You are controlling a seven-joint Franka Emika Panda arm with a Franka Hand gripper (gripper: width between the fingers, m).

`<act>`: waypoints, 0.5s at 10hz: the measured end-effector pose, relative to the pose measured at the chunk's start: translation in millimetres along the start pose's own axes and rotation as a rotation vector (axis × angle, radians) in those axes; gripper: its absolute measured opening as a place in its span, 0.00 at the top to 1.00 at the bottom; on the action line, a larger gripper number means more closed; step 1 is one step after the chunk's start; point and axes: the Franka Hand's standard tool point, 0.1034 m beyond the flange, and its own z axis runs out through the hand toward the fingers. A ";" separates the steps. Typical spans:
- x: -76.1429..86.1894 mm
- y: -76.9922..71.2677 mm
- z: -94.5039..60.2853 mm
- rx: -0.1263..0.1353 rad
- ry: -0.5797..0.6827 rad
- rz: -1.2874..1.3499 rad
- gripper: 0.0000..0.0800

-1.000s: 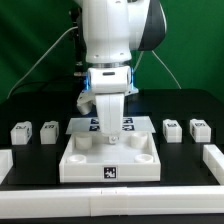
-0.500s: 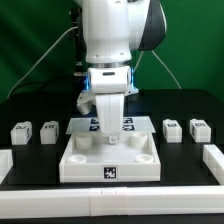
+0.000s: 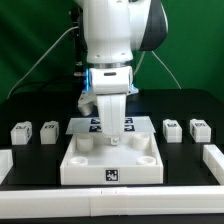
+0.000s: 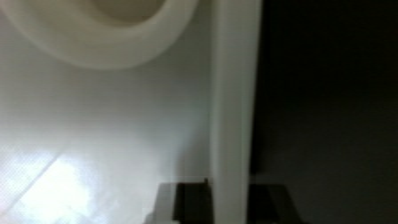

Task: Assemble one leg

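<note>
Worktop (image 3: 25, 110): black, carrying all parts.
Arm (image 3: 110, 40): lowered over the panel's far rim.
Panel (image 3: 85, 165): white tray, centre.
Jaws: astride that rim; clamped on it.
Legs (image 3: 48, 130): four, two either side of the panel.

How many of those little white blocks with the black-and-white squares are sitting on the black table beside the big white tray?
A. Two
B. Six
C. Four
C: the exterior view shows four small blocks, two on its left of the big white tray and two on its right.
</note>
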 end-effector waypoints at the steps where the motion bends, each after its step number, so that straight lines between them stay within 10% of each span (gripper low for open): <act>1: 6.6 8.2 0.3 -0.007 0.006 -0.002 0.93; 5: 37.7 41.2 1.7 -0.031 0.027 0.035 0.93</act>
